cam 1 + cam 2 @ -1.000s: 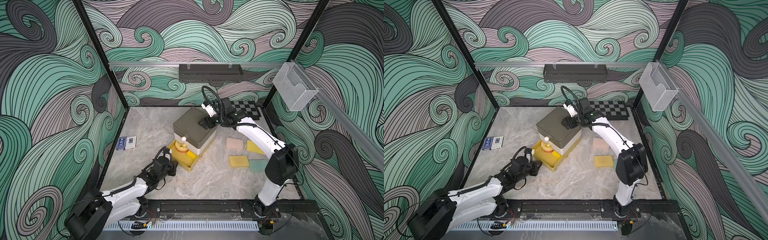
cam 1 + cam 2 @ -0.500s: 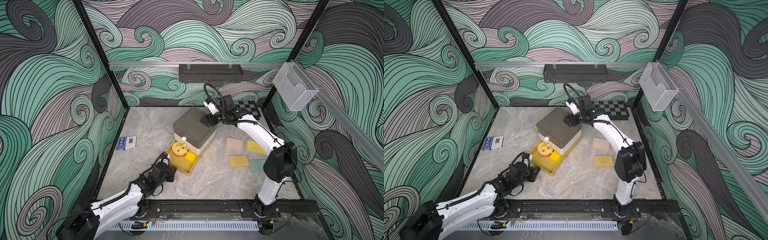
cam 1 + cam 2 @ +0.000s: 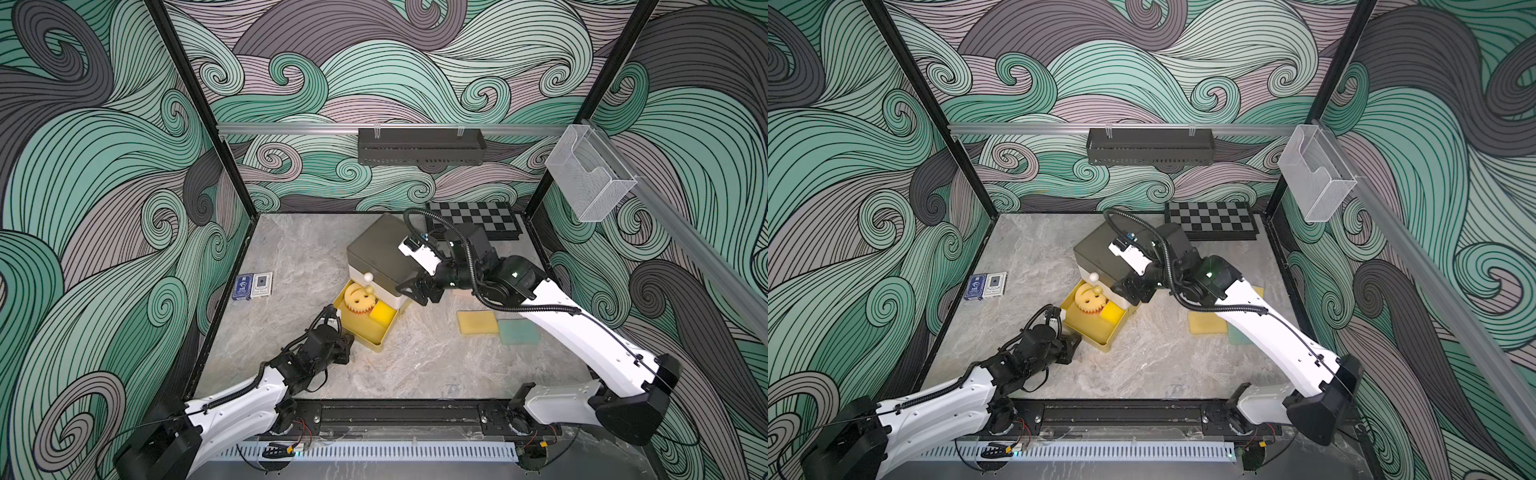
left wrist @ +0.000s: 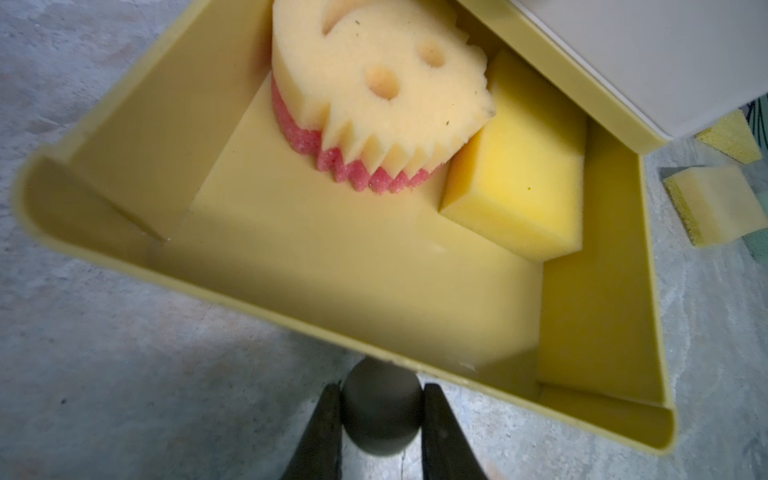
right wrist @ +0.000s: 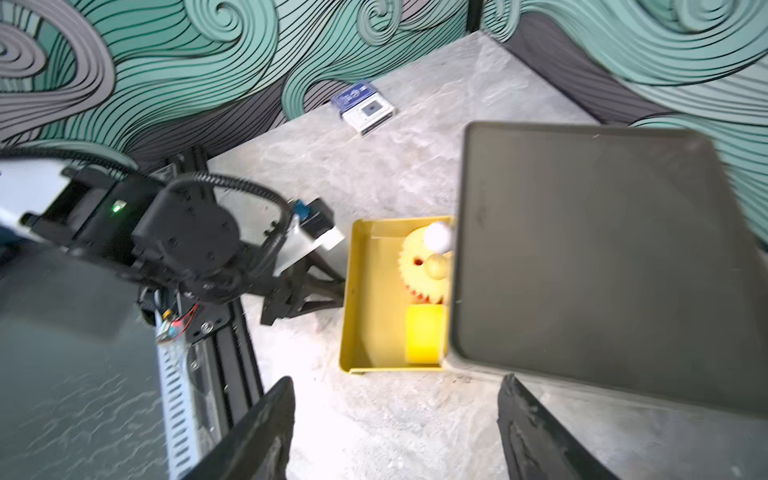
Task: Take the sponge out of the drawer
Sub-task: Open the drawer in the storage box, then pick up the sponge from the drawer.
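- Currently your left gripper (image 3: 348,341) is pinched narrow on the grey round knob (image 4: 380,415) at the front of the yellow plastic drawer (image 3: 362,329), which is pulled well out of the white cabinet with a dark grey top (image 3: 382,253).
- Your right gripper (image 5: 395,419) is moving high up by the cabinet's right front corner, fingers spread wide, holding nothing.
- The round yellow-over-pink foam sponge with a smiley face and toothed edge (image 4: 374,95) sits at the back of the drawer. One edge overlaps a bright yellow rectangular foam block (image 4: 519,183) next to it.
- Expect it to be light, soft, squashy and grippy, not fragile.
- Come from above and pinch across the toothed rim on the part nearest the drawer front. Bite deep, since foam compresses and can squirm out.
- Mind the white ball knob (image 3: 367,276) overhanging the drawer's back.
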Tool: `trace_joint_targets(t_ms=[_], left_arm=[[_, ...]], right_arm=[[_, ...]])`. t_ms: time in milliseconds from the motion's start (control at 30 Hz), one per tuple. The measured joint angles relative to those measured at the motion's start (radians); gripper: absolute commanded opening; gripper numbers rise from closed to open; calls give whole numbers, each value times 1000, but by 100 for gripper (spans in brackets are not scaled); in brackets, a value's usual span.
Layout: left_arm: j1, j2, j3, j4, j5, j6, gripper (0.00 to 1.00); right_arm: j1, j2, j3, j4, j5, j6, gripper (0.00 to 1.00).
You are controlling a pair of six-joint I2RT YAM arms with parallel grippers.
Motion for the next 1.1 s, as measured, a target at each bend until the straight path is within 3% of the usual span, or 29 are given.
trace_joint_targets(t_ms=[200,400,633,1100], left_arm=[[0,2,0,0,1,2,10],[0,6,0,3,2,6,10],[0,0,0,1,2,8,11],[0,-1,0,1,2,8,10]], right_arm=[[123,190,-127,-2,-18,59,69],[174,410,-91,16,-28,117,69],[211,538,54,33,93,145,69],[208,661,94,16,371,179,64]])
